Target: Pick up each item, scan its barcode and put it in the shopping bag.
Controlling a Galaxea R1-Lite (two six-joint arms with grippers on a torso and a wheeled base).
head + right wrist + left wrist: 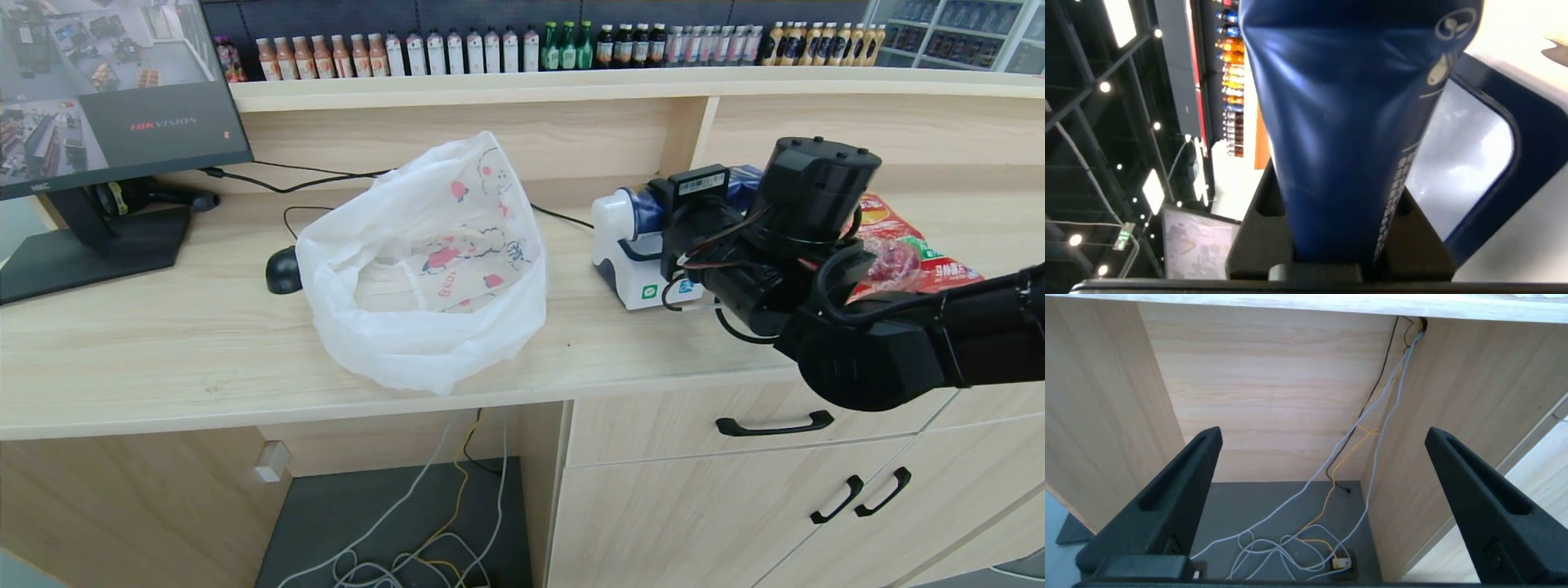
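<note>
Item 1: bag (408,351), white plastic with a cartoon print. It stands open-mouthed at the middle of the counter (163,343), its base near the front edge.

Item 2: scanner (624,269), white and blue. It sits on the counter right of the bag and apart from it, about midway between the front and back edges.

Item 3: blue pack (1347,122). We log it in the right gripper (1331,245), which is clamped on its lower end, and it is held close against the scanner's window. Its far end lies past the frame.

Item 4: red packet (906,261). It lies flat toward the counter's right edge, partly hidden behind the right arm.

Item 5: left gripper (1323,437). Its fingers (1167,506) are spread wide with nothing between them. It hangs below the counter's front edge and faces the kneehole, where loose cables (1315,539) lie on the floor.

Other stock:
- A monitor (106,90) at the counter's back left corner.
- A black mouse (283,271) just beside the bag's left side.
- A row of bottles (531,49) on the shelf above the back edge.
</note>
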